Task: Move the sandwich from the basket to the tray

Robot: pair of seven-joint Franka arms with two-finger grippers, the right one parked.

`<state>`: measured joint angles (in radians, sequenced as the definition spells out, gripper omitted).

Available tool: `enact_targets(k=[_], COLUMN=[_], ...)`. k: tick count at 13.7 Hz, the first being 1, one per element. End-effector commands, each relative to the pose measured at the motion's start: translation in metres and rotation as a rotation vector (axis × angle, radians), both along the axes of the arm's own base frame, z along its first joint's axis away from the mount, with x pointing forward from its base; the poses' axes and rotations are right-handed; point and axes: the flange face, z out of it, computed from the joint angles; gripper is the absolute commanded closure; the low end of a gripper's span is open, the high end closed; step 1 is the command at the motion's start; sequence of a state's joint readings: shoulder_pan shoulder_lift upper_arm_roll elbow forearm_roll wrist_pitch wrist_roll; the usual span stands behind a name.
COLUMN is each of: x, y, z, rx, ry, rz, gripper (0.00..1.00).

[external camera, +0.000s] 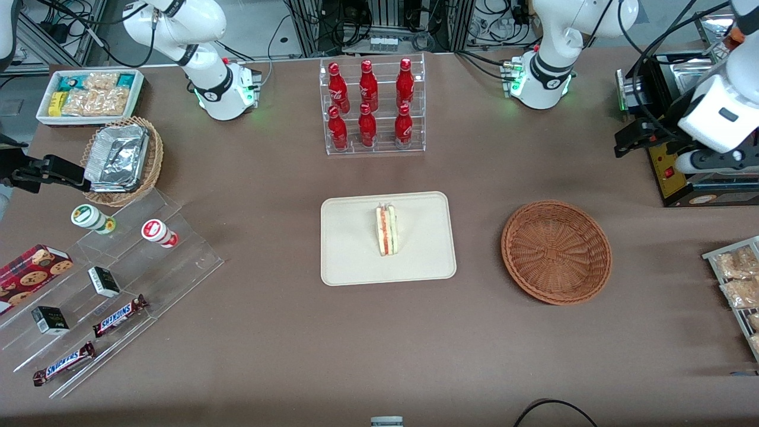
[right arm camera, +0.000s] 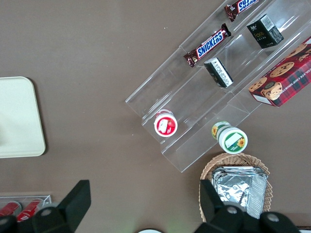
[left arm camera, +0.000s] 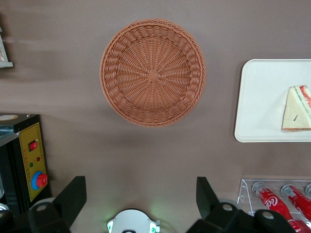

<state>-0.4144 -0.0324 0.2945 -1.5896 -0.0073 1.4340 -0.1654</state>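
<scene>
The sandwich, a pale bread wedge with red and green filling, stands on its edge in the middle of the cream tray. The reddish-brown woven basket sits beside the tray, toward the working arm's end of the table, with nothing in it. My left gripper hangs high, farther from the front camera than the basket and nearer the working arm's end. It is open and its fingers stand wide apart with nothing between them.
A black control box with a red button lies off to one side of the gripper. A clear rack of red bottles stands farther from the front camera than the tray. A rack of snack packets is at the working arm's table edge. Acrylic steps with snacks lie toward the parked arm's end.
</scene>
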Motion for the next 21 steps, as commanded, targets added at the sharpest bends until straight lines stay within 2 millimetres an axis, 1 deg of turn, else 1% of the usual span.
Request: enact_targets(k=[1,2,4,5,7,8,9,10,12,14,18,20,21], x=[0.012,0.01,0.005,0.002,0.005,0.007,0.007,0.004,0.005,0.006,0.0,-0.003,-0.001], y=[-0.005,0.0,0.003,0.005,0.004,0.001,-0.007,-0.024,-0.018,-0.017,0.001,0.004,0.005], z=[0.001,0.003,0.012,0.017,0.018,0.021,0.021,0.023,0.028,0.031,0.035,0.031,0.029], rx=[-0.011,-0.015,-0.025,-0.026,-0.026,-0.021,-0.02,-0.011,-0.018,-0.014,-0.015,-0.021,-0.021], ry=[-0.004,-0.004,-0.013,-0.022,-0.031,-0.038,-0.038,-0.042,-0.06,-0.061,-0.049,-0.013,-0.013], rz=[-0.01,-0.039,-0.146,-0.166,-0.163,-0.173,-0.193,-0.223,-0.207,-0.184,-0.155,-0.153,-0.15], gripper=[0.0,0.0,0.0,0.0,0.0,0.0,0.0,0.0,0.0,0.0,0.0,0.0,0.0])
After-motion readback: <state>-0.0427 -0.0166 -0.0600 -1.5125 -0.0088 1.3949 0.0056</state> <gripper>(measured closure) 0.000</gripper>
